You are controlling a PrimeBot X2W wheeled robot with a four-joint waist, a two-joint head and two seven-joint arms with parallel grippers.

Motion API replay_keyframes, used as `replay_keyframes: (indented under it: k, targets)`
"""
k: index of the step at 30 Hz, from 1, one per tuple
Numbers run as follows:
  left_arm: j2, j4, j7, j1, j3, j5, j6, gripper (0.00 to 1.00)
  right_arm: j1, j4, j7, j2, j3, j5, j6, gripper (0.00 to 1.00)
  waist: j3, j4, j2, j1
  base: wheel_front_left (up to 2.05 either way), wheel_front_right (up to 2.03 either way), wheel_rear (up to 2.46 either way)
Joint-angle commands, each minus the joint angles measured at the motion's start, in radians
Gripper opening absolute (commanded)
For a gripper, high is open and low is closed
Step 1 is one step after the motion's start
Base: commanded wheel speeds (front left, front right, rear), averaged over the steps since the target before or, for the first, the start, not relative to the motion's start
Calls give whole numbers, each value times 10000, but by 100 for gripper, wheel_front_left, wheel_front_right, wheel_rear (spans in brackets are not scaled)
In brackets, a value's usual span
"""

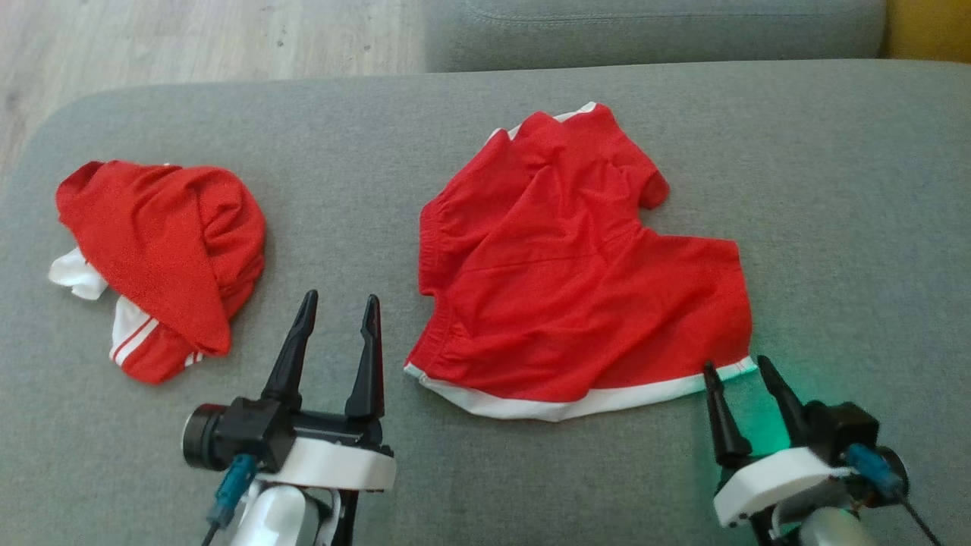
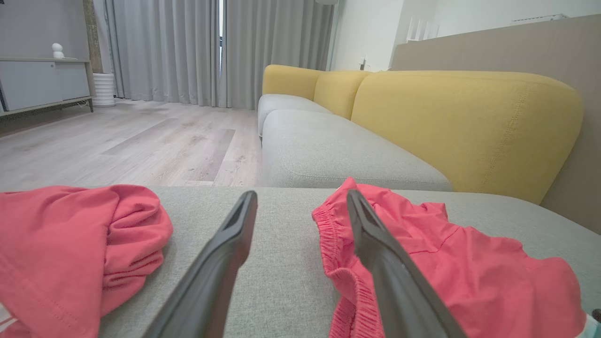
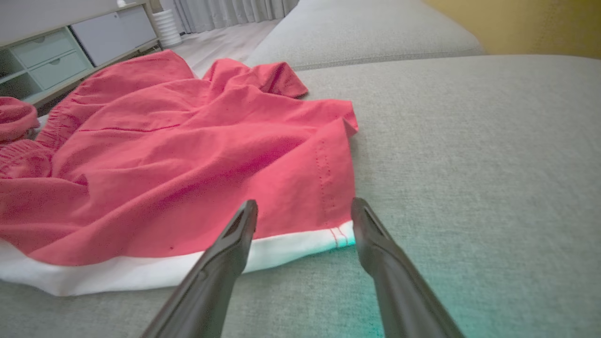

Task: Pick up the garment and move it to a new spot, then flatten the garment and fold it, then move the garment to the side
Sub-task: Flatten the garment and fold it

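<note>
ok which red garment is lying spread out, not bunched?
The red shorts at the right gripper, white hem toward the robot. The crumpled garment on the left is heaped.

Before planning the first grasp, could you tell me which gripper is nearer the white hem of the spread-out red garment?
Right. The right gripper has its fingers at the right corner of the white hem; the left gripper sits apart, left of the red garment.

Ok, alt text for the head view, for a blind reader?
A red garment with a white hem lies spread but rumpled on a grey cushion, a second red garment bunched up to its left. Both tools are open: the left tool points between the garments, the right tool at the spread one's hem corner.
</note>
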Motion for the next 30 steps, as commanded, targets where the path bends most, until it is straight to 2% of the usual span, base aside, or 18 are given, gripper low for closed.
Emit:
replay_keyframes:
  k: [1, 7, 15, 16, 18, 22, 30]
  targets:
    - [8, -263, -51, -307, 258, -77, 23, 100, -512, -71, -12, -52, 148, -91, -7, 100, 18, 85, 0, 0, 0, 0, 0]
    - [8, -261, -51, -283, 135, -112, 41, 100, -762, 750, 139, -51, -611, -104, -7, 100, 66, 258, 0, 0, 0, 0, 0]
    - [8, -159, -51, -255, 125, -62, 49, 100, -1041, 1578, 291, -51, -527, 236, -7, 100, 73, 290, 0, 0, 0, 0, 0]
    - [8, -142, -51, -254, 126, -48, 47, 100, -1079, 1654, 299, -51, -511, 268, -7, 69, 75, 286, 0, 0, 0, 0, 0]
    - [8, -78, -51, -251, 116, -9, 27, 100, -1149, 1751, 237, -51, -515, 319, -7, 0, 78, 272, 0, 0, 0, 0, 0]
    - [8, 1, -51, -252, 159, 87, -15, 100, -1290, 1838, 75, -51, -700, 237, -7, 0, 116, 233, 0, 0, 0, 0, 0]
    - [8, 178, -51, -192, 235, 258, -208, 100, -1396, 1868, -162, -51, -1829, -47, -7, 0, 159, 161, 0, 0, 0, 0, 0]
